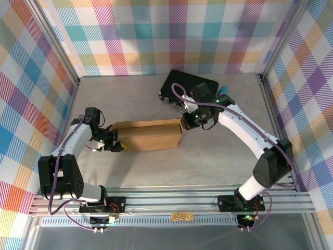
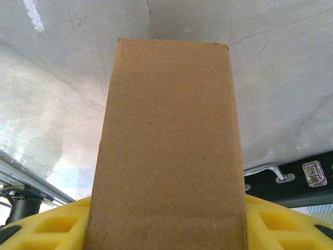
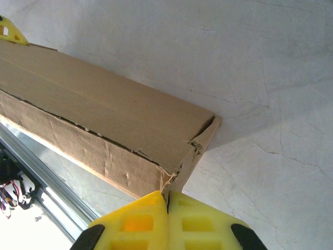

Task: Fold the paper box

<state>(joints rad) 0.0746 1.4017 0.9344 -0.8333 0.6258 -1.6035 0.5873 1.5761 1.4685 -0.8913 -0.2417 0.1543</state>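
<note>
The paper box point(image 1: 148, 135) is a long brown cardboard carton lying across the middle of the table, its top open. My left gripper point(image 1: 115, 146) grips its left end. In the left wrist view the box point(image 2: 166, 130) runs away from me between the yellow fingers point(image 2: 283, 219), which press on both of its sides. My right gripper point(image 1: 183, 124) is at the box's right end. In the right wrist view its yellow jaws point(image 3: 168, 197) are closed together on the lower corner of the end flap point(image 3: 200, 148), which is torn at the top.
A black hard case point(image 1: 195, 86) with metal latches point(image 2: 315, 173) lies behind the box's right end, with a teal object point(image 1: 225, 89) next to it. Aluminium frame rails point(image 1: 171, 200) run along the near edge and sides. Bare table lies in front of the box.
</note>
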